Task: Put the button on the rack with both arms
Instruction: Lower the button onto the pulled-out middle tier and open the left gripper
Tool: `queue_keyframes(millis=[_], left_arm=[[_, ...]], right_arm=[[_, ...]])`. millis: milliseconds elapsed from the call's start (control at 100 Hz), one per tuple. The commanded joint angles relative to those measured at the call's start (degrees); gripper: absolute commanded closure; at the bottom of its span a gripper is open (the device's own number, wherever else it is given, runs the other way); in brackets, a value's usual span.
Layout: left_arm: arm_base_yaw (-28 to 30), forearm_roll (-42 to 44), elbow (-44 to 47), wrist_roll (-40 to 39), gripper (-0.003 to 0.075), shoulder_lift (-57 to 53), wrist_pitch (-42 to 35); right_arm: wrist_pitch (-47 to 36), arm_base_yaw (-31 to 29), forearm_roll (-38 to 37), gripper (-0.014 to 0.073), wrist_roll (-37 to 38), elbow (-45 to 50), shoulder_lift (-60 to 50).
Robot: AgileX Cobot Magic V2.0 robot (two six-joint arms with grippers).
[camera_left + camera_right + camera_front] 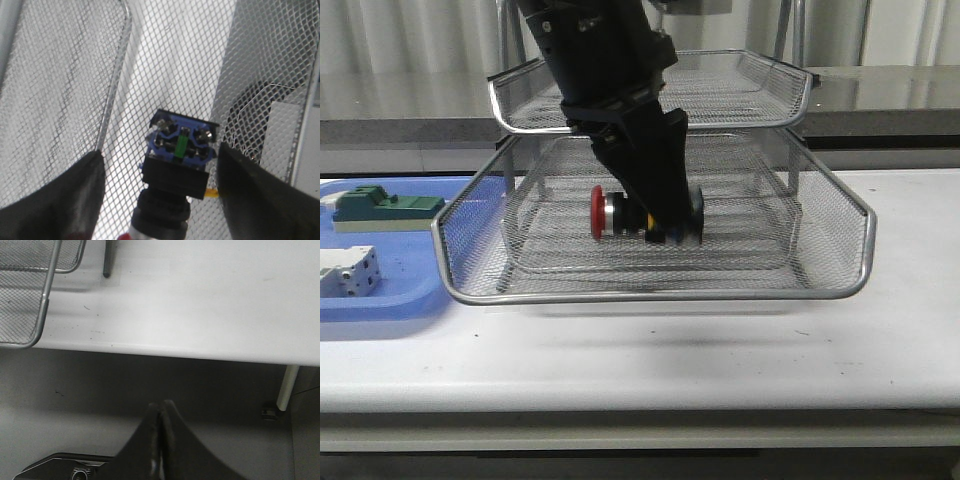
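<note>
Worktop: white and flat, nearest the camera; it carries the rack and the blue tray.
Count: one button, one rack, two arms, one blue tray, two blocks.
Rack: silver wire mesh; two of its trays show in the front view, one above the other.
Button: lies on its side in the lower wire tray, red cap pointing to the left, silver ring behind it.
Left hand: black, reaching down into the lower tray. Its fingers are spread apart, one on each side of the button. I cannot tell if they touch it.
Right hand: fingers pressed together, pinching nothing. It hangs past the worktop edge, over the grey floor.
Blue tray: flat, left of the rack. It holds a green block and a white block.
Room: a pale ribbed wall stands behind the worktop.
</note>
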Motion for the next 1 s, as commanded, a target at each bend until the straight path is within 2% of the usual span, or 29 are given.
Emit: queue_keyframes(millis=[0, 260, 400, 740, 990], left_arm=[[-0.4, -1.8, -3.1, 0.0, 0.0255, -3.4, 0.0], [-0.4, -2.7, -8.9, -0.7, 0.0255, -3.4, 8.1], [-0.4, -2.7, -11.7, -5.2, 0.0258, -3.5, 13.1], [0.4, 8.0, -11.8, -13.4, 0.0259, -10.6, 13.1], [8.2, 8.9, -10.8, -18.0, 0.0259, -18.1, 11.8]], right_arm=[[-2.6, 0.0, -0.8, 0.0662, -0.3, -2.0, 0.0], [-2.6, 0.0, -0.8, 0.0662, -0.3, -2.0, 0.0], [-2.6, 0.0, -0.8, 0.0662, -0.3, -2.0, 0.0], [-2.6, 0.0, -0.8, 0.0662, -0.3, -2.0, 0.0], [-2.6, 0.0, -0.8, 0.0662, -0.3, -2.0, 0.0]])
